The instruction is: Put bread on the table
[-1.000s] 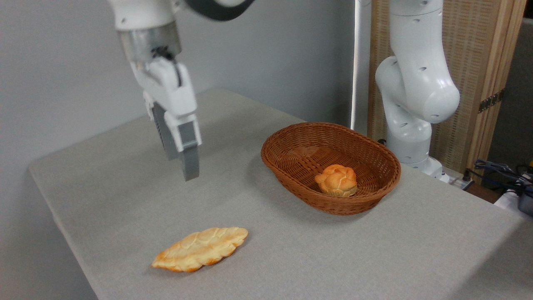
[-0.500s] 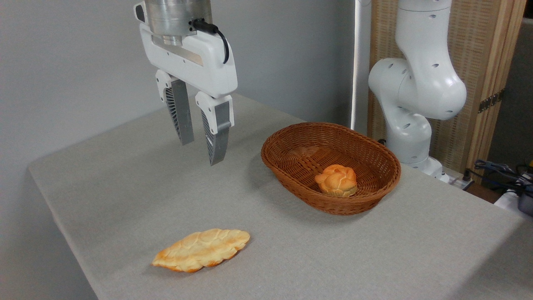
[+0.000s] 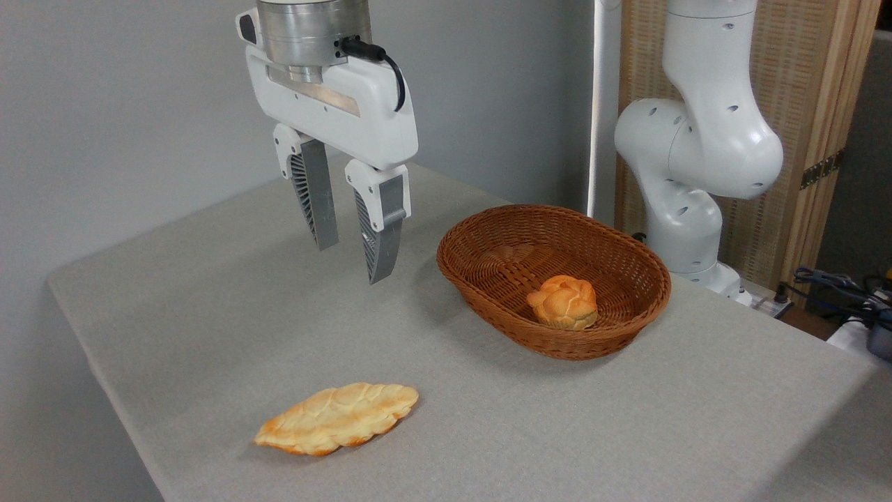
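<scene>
The bread [image 3: 338, 417], a long flat braided golden loaf with pointed ends, lies on the grey cloth table [image 3: 209, 307] near its front left edge. My gripper [image 3: 353, 263] hangs well above the table, up and behind the bread and left of the basket. Its two grey fingers point down with a gap between them and nothing in it.
A brown oval wicker basket [image 3: 488, 237] stands at the middle right with a small round knotted bun [image 3: 563, 301] inside. The arm's white base [image 3: 686, 181] rises behind the basket. Cables [image 3: 836, 286] lie at the far right. The table's left edge drops off beside the bread.
The gripper has swung round from edge-on to facing the camera and has drifted right, toward the basket. The bread has stayed on the table.
</scene>
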Robot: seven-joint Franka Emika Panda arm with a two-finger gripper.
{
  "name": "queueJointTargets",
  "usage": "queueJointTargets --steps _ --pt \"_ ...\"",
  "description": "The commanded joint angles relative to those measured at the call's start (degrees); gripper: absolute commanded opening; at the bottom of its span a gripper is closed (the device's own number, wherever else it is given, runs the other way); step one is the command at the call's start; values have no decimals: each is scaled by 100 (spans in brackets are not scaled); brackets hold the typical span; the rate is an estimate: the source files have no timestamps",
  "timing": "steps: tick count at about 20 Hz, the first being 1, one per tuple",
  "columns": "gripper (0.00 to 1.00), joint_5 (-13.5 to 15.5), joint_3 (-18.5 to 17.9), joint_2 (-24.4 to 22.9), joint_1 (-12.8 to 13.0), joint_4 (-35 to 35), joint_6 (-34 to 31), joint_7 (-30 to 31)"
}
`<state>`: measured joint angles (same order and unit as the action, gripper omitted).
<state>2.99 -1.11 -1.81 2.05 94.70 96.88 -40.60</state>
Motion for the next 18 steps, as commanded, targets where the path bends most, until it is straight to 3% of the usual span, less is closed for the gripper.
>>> queueJointTargets --steps 1,6,18 --pt "100 -70 182 -100 -196 57 -90 -62" --pt "100 -236 182 -92 -196 -31 -274 -53" --pt "100 -237 173 -30 -196 -163 -529 -62"
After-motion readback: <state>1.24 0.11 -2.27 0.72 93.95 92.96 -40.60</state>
